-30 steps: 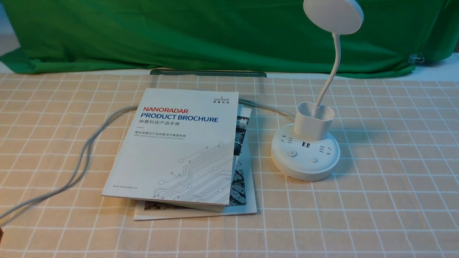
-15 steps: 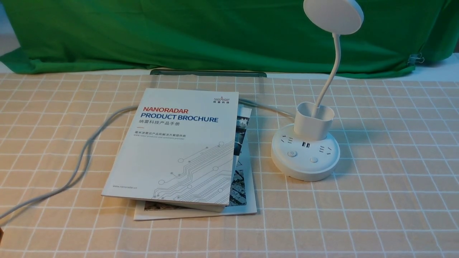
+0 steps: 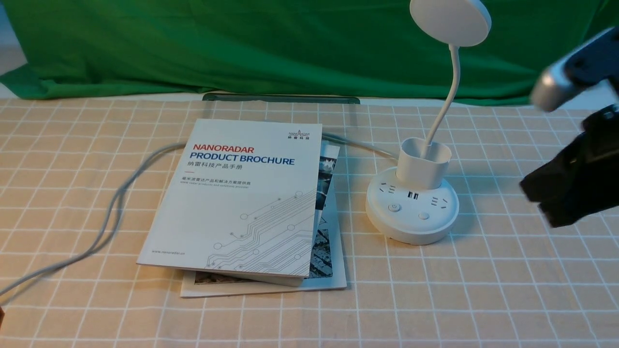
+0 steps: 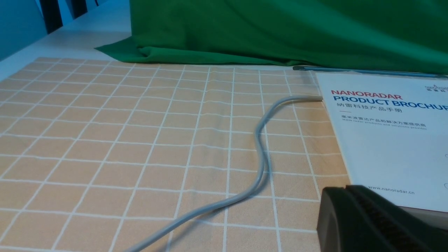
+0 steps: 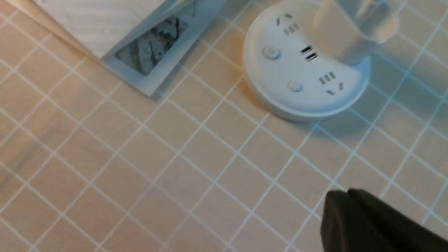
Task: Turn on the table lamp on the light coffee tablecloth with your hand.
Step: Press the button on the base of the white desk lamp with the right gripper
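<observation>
Showing the right gripper [image 3: 544, 205] hanging above the light coffee tablecloth [image 3: 483, 290], on the robot's right of the table lamp [image 3: 424, 166] and near it but not touching. The lamp's round base [image 3: 411, 220] lies to the gripper's left and lower down, so the coming move, as I judge it, is a reach leftward and down onto the base. The right arm is clearly the nearer. The left gripper [image 4: 344, 194] is held above the table away from the brochure [image 3: 242, 203], well apart from the lamp, with the brochure between them. Both grippers show their dark fingers pressed together with no gap, though the right one is blurred.

The lamp stands on the cloth on the right half of the table. Its long axis runs upright: a thin neck rises from a cup-shaped holder to a flat disc head [image 3: 449, 21]. The base is smooth white plastic with sockets and two small round buttons [image 3: 394, 208] facing the robot; which one lights the lamp cannot be read. The cloth is soft peach-beige with a white grid. A grey cable [image 3: 116, 208] trails out from under the glossy brochure.
</observation>
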Controlling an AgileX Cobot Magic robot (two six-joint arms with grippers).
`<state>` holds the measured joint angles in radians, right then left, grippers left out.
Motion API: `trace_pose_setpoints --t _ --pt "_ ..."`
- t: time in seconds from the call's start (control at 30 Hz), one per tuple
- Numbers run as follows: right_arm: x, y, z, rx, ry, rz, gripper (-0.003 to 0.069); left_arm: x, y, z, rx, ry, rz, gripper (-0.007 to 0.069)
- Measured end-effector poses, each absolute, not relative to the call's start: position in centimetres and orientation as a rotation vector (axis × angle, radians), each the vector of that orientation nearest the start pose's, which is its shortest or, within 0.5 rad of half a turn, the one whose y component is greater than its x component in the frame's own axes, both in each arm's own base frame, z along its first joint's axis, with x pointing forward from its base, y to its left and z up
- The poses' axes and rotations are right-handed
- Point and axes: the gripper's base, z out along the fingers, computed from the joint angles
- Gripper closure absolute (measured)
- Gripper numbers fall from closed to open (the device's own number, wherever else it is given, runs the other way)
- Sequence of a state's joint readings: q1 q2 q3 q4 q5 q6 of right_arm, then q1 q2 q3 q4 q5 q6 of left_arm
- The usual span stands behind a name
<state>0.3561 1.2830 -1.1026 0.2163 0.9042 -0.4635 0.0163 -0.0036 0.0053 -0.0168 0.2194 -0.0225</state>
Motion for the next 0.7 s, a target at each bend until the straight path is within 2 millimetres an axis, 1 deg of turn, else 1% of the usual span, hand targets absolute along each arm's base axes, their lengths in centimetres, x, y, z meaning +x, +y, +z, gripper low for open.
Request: trace_pose_setpoints --t 0.1,0.17,0.23,0.33,0.4,0.43,0.5,0.53,0.57,0.67,0.7 --pt "25.7 12.2 30.4 -0.949 2.401 0.233 0.0629 5.6 0.1 19.2 -0.044 1.704 -0.02 0.0603" --pt "27.0 12.9 29.0 -0.947 2.407 0.229 0.0629 5.6 0.1 19.2 -0.044 1.704 -0.02 0.0603" --pt "28.3 13.4 27.4 -0.938 2.413 0.218 0.0629 5.6 0.1 19.2 -0.044 1.704 -0.02 0.0603" --pt "29.7 13.8 25.6 -0.929 2.421 0.202 0.0629 5.6 0.1 19.2 -0.044 1.704 -0.02 0.0603" --pt "30.4 14.1 24.5 -0.925 2.427 0.195 0.0629 5.6 0.1 19.2 -0.044 1.704 -0.02 0.0603" --pt "30.6 14.1 24.3 -0.924 2.428 0.194 0.0629 5.6 0.1 19.2 -0.044 1.704 -0.02 0.0603" --pt "31.3 14.4 22.9 -0.922 2.443 0.188 0.0629 5.6 0.1 19.2 -0.044 1.704 -0.02 0.0603" --pt "31.4 14.4 23.0 -0.923 2.442 0.187 0.0629 5.6 0.1 19.2 -0.044 1.704 -0.02 0.0603" --pt "31.9 14.6 22.2 -0.927 2.459 0.186 0.0629 5.6 0.1 19.2 -0.044 1.704 -0.02 0.0603" --pt "33.0 15.1 21.3 -0.933 2.473 0.184 0.0629 5.6 0.1 19.2 -0.044 1.704 -0.02 0.0603" --pt "33.2 15.1 21.3 -0.933 2.471 0.183 0.0629 5.6 0.1 19.2 -0.044 1.704 -0.02 0.0603"
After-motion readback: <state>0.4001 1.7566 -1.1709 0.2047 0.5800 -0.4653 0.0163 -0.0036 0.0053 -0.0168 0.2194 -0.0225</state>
